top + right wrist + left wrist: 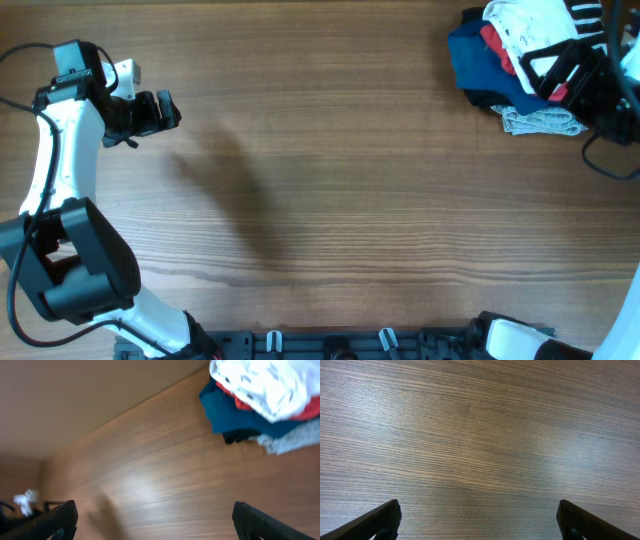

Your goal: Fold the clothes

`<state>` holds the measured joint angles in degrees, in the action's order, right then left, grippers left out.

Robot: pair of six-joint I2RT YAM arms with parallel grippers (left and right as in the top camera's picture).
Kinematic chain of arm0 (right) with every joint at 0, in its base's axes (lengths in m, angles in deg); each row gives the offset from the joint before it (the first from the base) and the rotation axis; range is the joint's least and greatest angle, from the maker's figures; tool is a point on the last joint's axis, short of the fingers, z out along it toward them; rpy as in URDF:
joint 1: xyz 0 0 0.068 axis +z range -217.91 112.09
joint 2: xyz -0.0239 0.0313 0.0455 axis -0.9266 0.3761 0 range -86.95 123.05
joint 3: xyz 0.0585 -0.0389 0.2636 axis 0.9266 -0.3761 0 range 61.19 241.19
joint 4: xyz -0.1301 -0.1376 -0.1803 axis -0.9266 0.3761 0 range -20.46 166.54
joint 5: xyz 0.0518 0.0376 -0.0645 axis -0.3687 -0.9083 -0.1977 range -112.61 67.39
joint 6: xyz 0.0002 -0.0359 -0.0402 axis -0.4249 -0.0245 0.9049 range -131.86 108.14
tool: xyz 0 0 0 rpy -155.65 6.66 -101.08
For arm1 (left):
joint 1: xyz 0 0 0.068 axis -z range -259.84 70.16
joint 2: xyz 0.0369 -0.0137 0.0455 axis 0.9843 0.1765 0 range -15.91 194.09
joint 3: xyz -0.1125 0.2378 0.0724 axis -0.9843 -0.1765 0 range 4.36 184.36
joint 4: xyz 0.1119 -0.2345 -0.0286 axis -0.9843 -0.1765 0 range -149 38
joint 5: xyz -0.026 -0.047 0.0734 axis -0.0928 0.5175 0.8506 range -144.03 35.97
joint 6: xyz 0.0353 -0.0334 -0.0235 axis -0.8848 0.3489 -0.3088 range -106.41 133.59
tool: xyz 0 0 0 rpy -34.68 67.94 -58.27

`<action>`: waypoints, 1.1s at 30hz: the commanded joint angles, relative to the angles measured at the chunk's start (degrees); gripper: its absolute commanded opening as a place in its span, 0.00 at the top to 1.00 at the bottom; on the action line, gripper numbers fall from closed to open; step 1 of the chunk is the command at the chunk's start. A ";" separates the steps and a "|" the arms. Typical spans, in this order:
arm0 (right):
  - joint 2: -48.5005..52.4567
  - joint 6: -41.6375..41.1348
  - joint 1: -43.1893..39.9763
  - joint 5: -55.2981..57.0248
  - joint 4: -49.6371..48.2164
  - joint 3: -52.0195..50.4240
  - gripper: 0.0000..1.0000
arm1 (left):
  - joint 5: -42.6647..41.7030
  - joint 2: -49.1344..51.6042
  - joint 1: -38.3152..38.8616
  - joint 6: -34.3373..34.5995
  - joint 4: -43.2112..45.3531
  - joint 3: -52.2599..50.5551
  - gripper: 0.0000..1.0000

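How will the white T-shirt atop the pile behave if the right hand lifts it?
The white T-shirt lies crumpled in soft folds, so it will probably hang limp and light. It rests on the red garment and blue garment, so a deep pinch may drag those along.

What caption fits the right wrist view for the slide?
Open right claw hovers over the brown wooden table, facing a crumpled white fabric garment heaped on red, navy blue and grey garments.

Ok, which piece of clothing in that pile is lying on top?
The white garment: no other cloth covers it, and it rests on the red garment, with the navy blue garment and the grey garment lower in the pile.
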<state>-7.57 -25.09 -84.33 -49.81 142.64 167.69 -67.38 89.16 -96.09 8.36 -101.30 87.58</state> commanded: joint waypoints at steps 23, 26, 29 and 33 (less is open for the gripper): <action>-67.14 3.39 17.53 12.35 -76.28 -100.02 0.00 | -0.72 -0.81 0.00 0.15 0.00 1.05 0.00; -70.97 3.39 17.55 14.27 -76.30 -103.84 0.00 | -0.72 -0.81 0.00 0.17 0.00 1.05 0.00; -72.87 3.41 17.55 15.65 -76.30 -106.16 0.00 | -0.72 -0.81 0.00 0.17 0.00 1.05 0.00; -76.08 4.48 17.53 16.17 -74.10 -106.20 0.00 | -0.72 -0.81 0.00 0.17 0.00 1.05 0.00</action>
<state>-80.60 -21.03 -67.02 -35.63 68.24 61.72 -67.42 89.14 -96.09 8.36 -101.27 87.67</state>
